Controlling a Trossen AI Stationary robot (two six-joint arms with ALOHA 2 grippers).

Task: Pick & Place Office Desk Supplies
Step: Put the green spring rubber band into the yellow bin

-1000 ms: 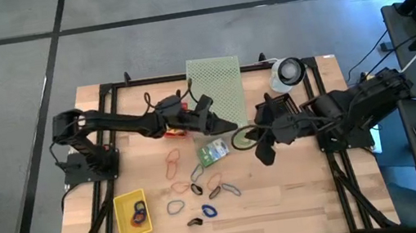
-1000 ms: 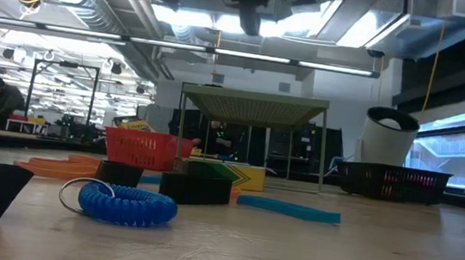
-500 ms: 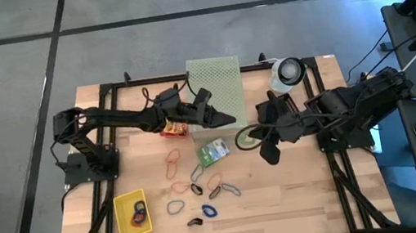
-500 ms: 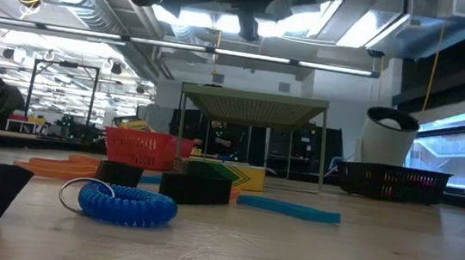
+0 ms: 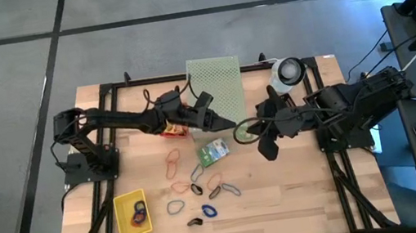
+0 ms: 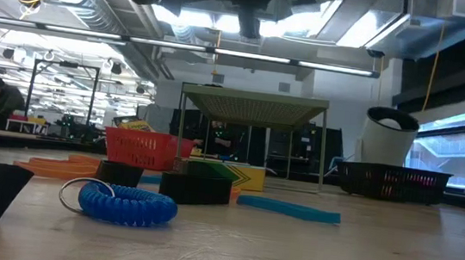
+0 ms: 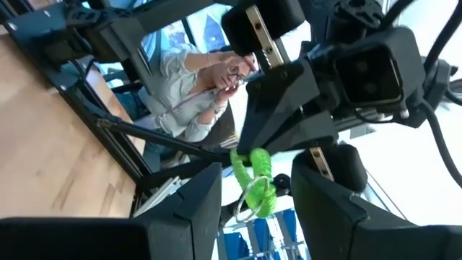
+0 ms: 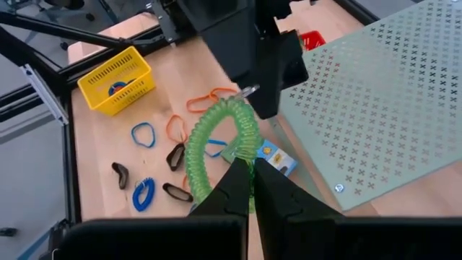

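Green coil loop (image 8: 220, 141) clamped in right gripper (image 8: 250, 189); left gripper (image 5: 225, 120) apart, beside it.

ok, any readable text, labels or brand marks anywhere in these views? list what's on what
None legible.
Small green card box: printed, too small to read.
Yellow-and-green box in the low view: pattern only, no readable words.
Green coiled loop, shut right gripper: no markings.

- Perforated box (image 5: 215, 79) sat at table's (image 5: 302, 193) far edge, centre.
- Card box (image 5: 214, 152) lay just before it.
- Loops (image 5: 202, 190) lay scattered nearer the front.
- Basket (image 5: 132, 214) stood front-left, loops inside.
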